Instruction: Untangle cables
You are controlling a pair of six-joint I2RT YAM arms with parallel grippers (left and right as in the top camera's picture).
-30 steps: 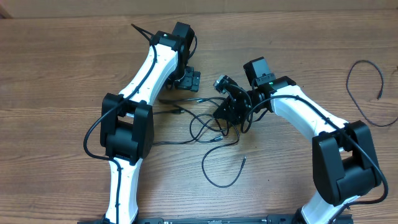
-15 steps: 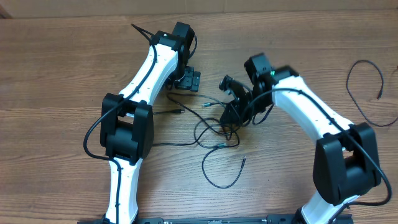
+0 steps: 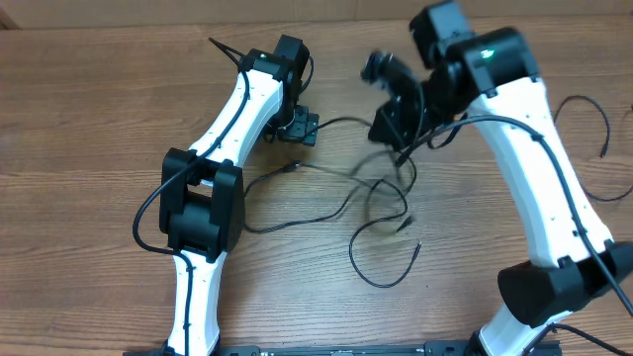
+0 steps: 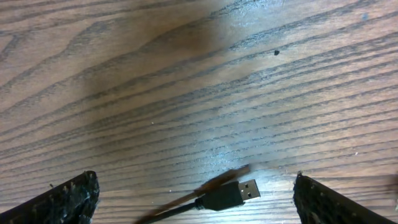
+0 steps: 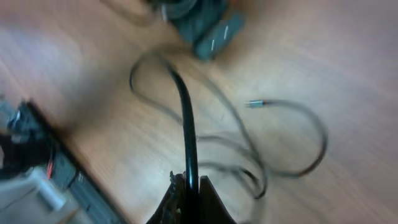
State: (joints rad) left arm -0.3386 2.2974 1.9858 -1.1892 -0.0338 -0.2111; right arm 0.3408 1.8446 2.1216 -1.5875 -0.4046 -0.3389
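Over the worktop (image 3: 89, 129) at two o'clock, the right hand (image 3: 396, 121) grasps a strand of the cables (image 3: 381, 203), whose loops lie at the centre. The left hand (image 3: 300, 127), near twelve o'clock, is released, with a plug (image 4: 231, 194) between its fingers (image 4: 68, 196).

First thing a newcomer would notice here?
The right gripper, shut on one black cable, raised above the loose tangle at the middle of the table. Next, the left gripper, wide open low over the wood, a USB plug lying between its fingers. A separate loop lies at the right edge.
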